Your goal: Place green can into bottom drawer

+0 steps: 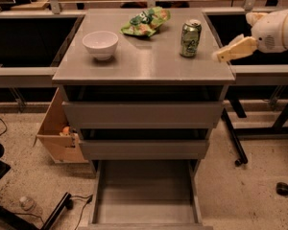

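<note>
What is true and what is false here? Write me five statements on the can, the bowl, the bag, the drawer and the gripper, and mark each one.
1. The green can stands upright on the cabinet top. True.
2. The bottom drawer is shut. False: it is pulled out.
3. The gripper holds the green can. False: it hangs by the cabinet's right edge, beside the can and apart from it.
4. In the camera view, the white bowl sits left of the can. True.
5. The snack bag lies inside the bowl. False: it lies on the cabinet top, near the back edge.
</note>
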Tool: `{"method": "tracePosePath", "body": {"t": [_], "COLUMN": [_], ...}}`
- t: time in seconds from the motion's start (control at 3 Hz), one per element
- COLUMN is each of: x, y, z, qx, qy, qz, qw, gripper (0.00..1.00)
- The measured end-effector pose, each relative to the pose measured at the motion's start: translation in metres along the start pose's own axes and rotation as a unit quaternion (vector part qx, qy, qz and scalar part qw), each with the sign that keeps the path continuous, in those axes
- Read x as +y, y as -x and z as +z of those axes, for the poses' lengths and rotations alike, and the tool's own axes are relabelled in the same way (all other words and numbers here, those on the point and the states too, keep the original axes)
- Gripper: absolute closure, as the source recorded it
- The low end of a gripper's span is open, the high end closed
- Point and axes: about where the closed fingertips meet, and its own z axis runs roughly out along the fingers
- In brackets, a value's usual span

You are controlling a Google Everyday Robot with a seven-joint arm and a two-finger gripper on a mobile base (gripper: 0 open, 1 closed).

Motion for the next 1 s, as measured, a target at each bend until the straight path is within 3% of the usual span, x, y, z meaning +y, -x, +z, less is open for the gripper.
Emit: {"method": "tracePosePath", "body": {"t": [0.33,0.67,1.0], "x": [-0.056,-0.087,-0.100], "y": [0.012,0.019,0.018], "z": [0.043,0.081,0.116], "qx": [-0.074,-0.110,-0.137], "qy": [-0.037,-0.056,-0.057], "qz": [0.052,0.088,0.125], "qw": [0.9952,0.9884,0.9810], "gripper": [0.00,0.00,0.00]}}
